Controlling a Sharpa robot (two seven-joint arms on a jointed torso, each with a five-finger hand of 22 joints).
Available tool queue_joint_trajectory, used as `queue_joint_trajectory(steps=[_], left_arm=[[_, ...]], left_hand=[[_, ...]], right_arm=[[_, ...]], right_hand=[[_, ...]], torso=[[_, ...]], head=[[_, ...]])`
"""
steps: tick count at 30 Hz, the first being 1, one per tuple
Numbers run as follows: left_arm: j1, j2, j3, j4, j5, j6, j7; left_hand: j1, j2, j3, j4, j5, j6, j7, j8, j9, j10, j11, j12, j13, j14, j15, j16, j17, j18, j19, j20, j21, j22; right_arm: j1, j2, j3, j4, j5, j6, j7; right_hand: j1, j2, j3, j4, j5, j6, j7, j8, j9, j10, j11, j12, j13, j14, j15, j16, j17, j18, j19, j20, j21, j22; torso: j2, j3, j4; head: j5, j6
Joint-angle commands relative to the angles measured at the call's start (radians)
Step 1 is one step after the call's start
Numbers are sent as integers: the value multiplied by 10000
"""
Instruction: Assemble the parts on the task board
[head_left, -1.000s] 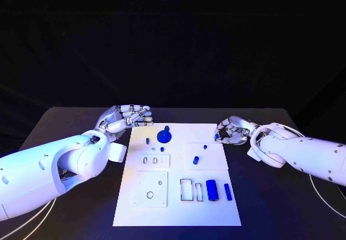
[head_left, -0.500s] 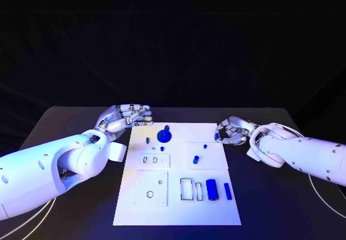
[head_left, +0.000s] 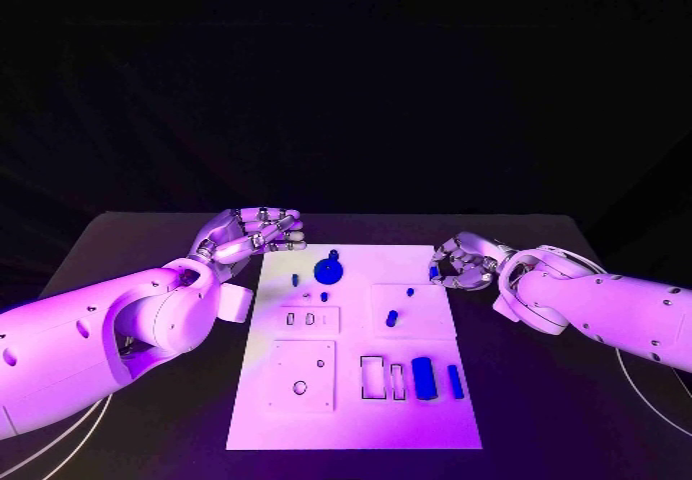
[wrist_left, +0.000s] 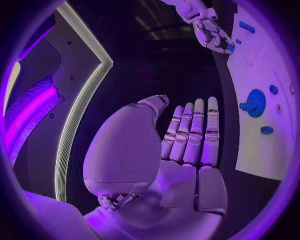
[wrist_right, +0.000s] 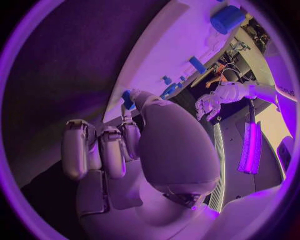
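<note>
Left hand (head_left: 257, 233), fingers extended and empty, hovers off the task board (head_left: 356, 415) far-left corner. Right hand (head_left: 464, 262) pinches a small blue part (head_left: 434, 271) above the board's right edge; lower it squarely over its socket before releasing.

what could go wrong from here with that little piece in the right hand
The right hand pinches a small blue part at the task board's far right edge. The hold looks like a fingertip one, so the part could slip and fall onto the black table. Moving inward, the hand could also knock the blue pegs standing nearby.
</note>
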Motion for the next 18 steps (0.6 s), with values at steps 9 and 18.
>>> queue_joint_trajectory(steps=[9,18], left_arm=[[10,2,8,2,-10,172,28],[10,1,7,-49,-10,162,22]], left_hand=[[-39,-49,54,17,-57,-81,120,-50,12,-44,52,-13,3,-55,20,-30,11,133,-71,-9,-44,-10],[-39,-49,54,17,-57,-81,120,-50,12,-44,52,-13,3,-55,20,-30,11,133,-71,-9,-44,-10]], right_arm=[[-9,3,3,164,187,-1052,-128],[178,-97,25,623,485,-1342,-741]], right_hand=[[-310,182,318,-147,3,411,-298,640,282,264,-244,161,670,987,-257,62,2316,-59,90,-276,117,1086],[-306,199,412,-265,4,391,-337,765,341,279,-286,155,674,988,-301,62,2317,-64,106,-324,128,1106]], torso=[[-11,1,15],[-35,-10,5]], head=[[10,-6],[44,-9]])
